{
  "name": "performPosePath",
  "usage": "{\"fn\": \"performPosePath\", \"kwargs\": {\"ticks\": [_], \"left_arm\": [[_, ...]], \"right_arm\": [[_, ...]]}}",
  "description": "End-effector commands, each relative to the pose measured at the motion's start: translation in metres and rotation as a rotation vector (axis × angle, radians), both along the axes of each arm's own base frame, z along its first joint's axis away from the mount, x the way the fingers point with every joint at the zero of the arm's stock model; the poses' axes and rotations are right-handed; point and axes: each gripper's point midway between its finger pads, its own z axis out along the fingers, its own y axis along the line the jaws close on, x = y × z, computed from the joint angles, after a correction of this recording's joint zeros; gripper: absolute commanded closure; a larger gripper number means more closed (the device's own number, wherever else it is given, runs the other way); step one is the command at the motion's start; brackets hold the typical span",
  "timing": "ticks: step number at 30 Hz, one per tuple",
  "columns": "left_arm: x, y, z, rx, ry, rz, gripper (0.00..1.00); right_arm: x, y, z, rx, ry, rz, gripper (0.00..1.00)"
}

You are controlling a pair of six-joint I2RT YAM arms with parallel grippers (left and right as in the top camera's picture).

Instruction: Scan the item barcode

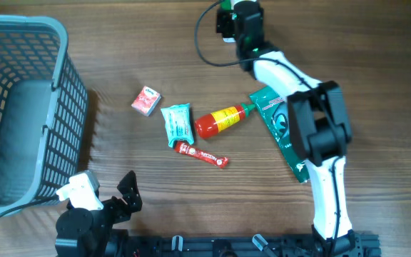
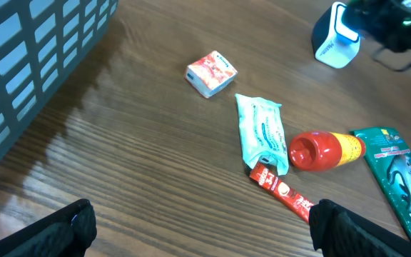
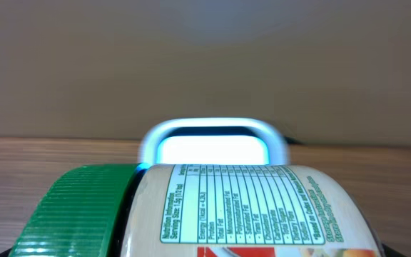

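Clamped on the jar (image 3: 248,207) with the right tool (image 1: 242,20), up at the far edge of the tabletop (image 1: 155,43). Holding it sideways and off the wood, with the green ribbed cap to the left in the wrist view and the cream body turning its nutrition table to the lens. Sitting right in front of the scanner (image 3: 212,146), white casing with a brightly lit window, peeking just over the jar. Can't tell whether touching or just apart.

Over in the left wrist view, catching that same scanner as a small white-and-blue block standing on the wood, with the dark right arm just beside it.

Out to mid-tabletop, well apart from the scanner: a red bottle (image 1: 220,120) with a yellow label, lying on its side, base end just beside a pale teal packet (image 1: 178,123). Below those, a thin red sachet (image 1: 204,154), one end meeting the packet's lower corner. Off to the left, a small red-and-white box (image 1: 146,101) on its own. To the right, a green pouch (image 1: 280,132) lying flat, partly under the right arm.

Down at the near edge, the left tool (image 2: 202,214), gaping wide, gripping nothing, over bare wood. Far left, a grey basket (image 1: 66,114) with latticed walls.
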Motion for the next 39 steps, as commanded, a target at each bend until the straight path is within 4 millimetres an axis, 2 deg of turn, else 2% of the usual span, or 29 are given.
{"fn": "performPosePath", "kwargs": {"ticks": [1,3,4,5,6,7,9,11,12,13,16,18,20,21,22,23,24,26,27,29,31,32,34,36,38,39], "left_arm": [[0.000,0.000,0.000,0.015,0.000,-0.008,0.00],[0.000,0.000,0.000,0.015,0.000,-0.008,0.00],[0.000,0.000,0.000,0.015,0.000,-0.008,0.00],[0.000,0.000,0.000,0.015,0.000,-0.008,0.00],[0.000,0.000,0.000,0.015,0.000,-0.008,0.00],[0.000,0.000,0.000,0.015,0.000,-0.008,0.00],[0.000,0.000,0.000,0.015,0.000,-0.008,0.00],[0.000,0.000,0.000,0.015,0.000,-0.008,0.00],[0.000,0.000,0.000,0.015,0.000,-0.008,0.00],[0.000,0.000,0.000,0.015,0.000,-0.008,0.00],[0.000,0.000,0.000,0.015,0.000,-0.008,0.00],[0.000,0.000,0.000,0.015,0.000,-0.008,0.00],[0.000,0.000,0.000,0.015,0.000,-0.008,0.00],[0.000,0.000,0.000,0.015,0.000,-0.008,0.00],[0.000,0.000,0.000,0.015,0.000,-0.008,0.00],[0.000,0.000,0.000,0.015,0.000,-0.008,0.00],[0.000,0.000,0.000,0.015,0.000,-0.008,0.00],[0.000,0.000,0.000,0.015,0.000,-0.008,0.00],[0.000,0.000,0.000,0.015,0.000,-0.008,0.00],[0.000,0.000,0.000,0.015,0.000,-0.008,0.00],[0.000,0.000,0.000,0.015,0.000,-0.008,0.00],[0.000,0.000,0.000,0.015,0.000,-0.008,0.00],[0.000,0.000,0.000,0.015,0.000,-0.008,0.00],[0.000,0.000,0.000,0.015,0.000,-0.008,0.00],[0.000,0.000,0.000,0.015,0.000,-0.008,0.00],[0.000,0.000,0.000,0.015,0.000,-0.008,0.00]], "right_arm": [[-0.001,-0.118,0.126,-0.025,-0.134,-0.252,0.40],[-0.008,-0.171,0.124,-0.060,-0.083,-0.358,0.39],[-0.016,-0.216,0.111,-0.090,-0.017,-0.440,0.39],[-0.029,-0.269,0.090,-0.106,0.071,-0.528,0.38],[-0.039,-0.297,0.075,-0.099,0.120,-0.581,0.38],[-0.064,-0.360,0.049,-0.085,0.216,-0.697,0.37],[-0.094,-0.420,0.022,-0.065,0.285,-0.813,0.37],[-0.122,-0.466,-0.005,-0.041,0.346,-0.886,0.37],[-0.143,-0.492,-0.025,-0.017,0.393,-0.925,0.37],[-0.156,-0.506,-0.037,-0.007,0.423,-0.951,0.37],[-0.214,-0.558,-0.084,0.028,0.539,-1.070,0.36],[-0.243,-0.581,-0.100,0.051,0.584,-1.127,0.36],[-0.263,-0.598,-0.102,0.085,0.583,-1.188,0.26],[-0.267,-0.603,-0.099,0.089,0.580,-1.201,0.19],[-0.272,-0.606,-0.098,0.090,0.580,-1.210,0.05],[-0.275,-0.608,-0.095,0.095,0.577,-1.219,0.00],[-0.276,-0.609,-0.089,0.115,0.561,-1.239,0.00],[-0.267,-0.605,-0.061,0.173,0.482,-1.242,0.00],[-0.261,-0.603,-0.040,0.203,0.428,-1.240,0.00],[-0.252,-0.593,0.014,0.273,0.298,-1.238,0.00],[-0.245,-0.571,0.082,0.367,0.150,-1.204,0.00],[-0.244,-0.557,0.111,0.420,0.092,-1.180,0.00],[-0.243,-0.513,0.166,0.586,0.008,-1.072,0.00],[-0.240,-0.467,0.202,0.688,-0.008,-0.914,0.00],[-0.231,-0.399,0.247,0.743,-0.024,-0.646,0.00],[-0.226,-0.359,0.272,0.695,-0.044,-0.485,0.00]]}}
